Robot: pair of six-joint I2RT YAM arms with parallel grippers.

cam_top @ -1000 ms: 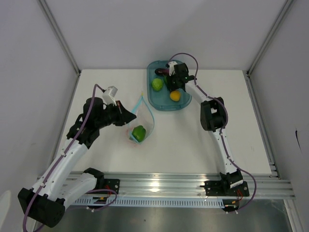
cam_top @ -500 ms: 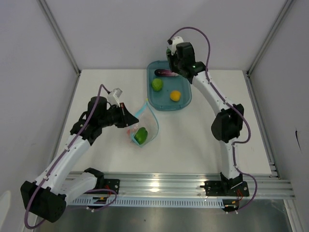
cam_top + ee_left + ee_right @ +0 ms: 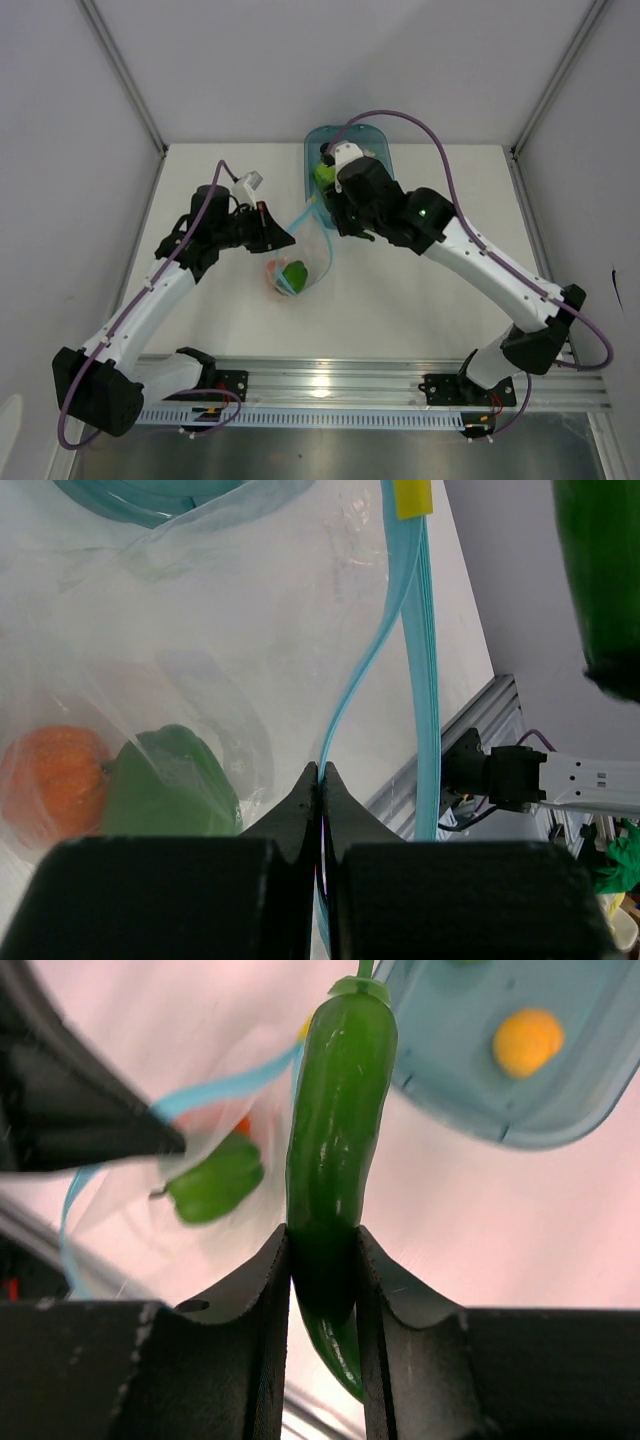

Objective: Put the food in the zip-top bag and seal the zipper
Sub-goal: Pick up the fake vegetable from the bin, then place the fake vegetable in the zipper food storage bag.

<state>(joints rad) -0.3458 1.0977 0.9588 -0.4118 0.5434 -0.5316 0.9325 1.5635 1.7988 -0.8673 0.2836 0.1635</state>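
Your left gripper [image 3: 322,777] was pinched fully closed on the zipper [image 3: 412,640], the light blue strip along the mouth of the zip-top bag [image 3: 200,620]. The fingertips met on the strip with no gap between them. From that grip the strip rose in a loop, so the bag mouth stood open toward the teal tray [image 3: 378,137].

Your right gripper [image 3: 322,1260] was clamped on a long green pepper [image 3: 335,1150]. The jaws stood narrow, pressed against the lower half of the pepper. The stem end pointed away from the wrist, and the curved tip projected back past the fingers. In the top view, the right wrist hung over the table [image 3: 430,290] just beside the near end of the tray, close above the open bag mouth. The pepper had not yet crossed the mouth edge.

Contents of the bag:
- one green bell pepper [image 3: 170,785], lying at the bottom;
- one orange-red piece [image 3: 50,775], touching the bell pepper on its side.

Contents of the tray:
- one yellow ball [image 3: 528,1042];
- one light green fruit [image 3: 321,176], partly hidden by the right arm in the top view.

The bag rested on the table between the two grippers, near the tray.
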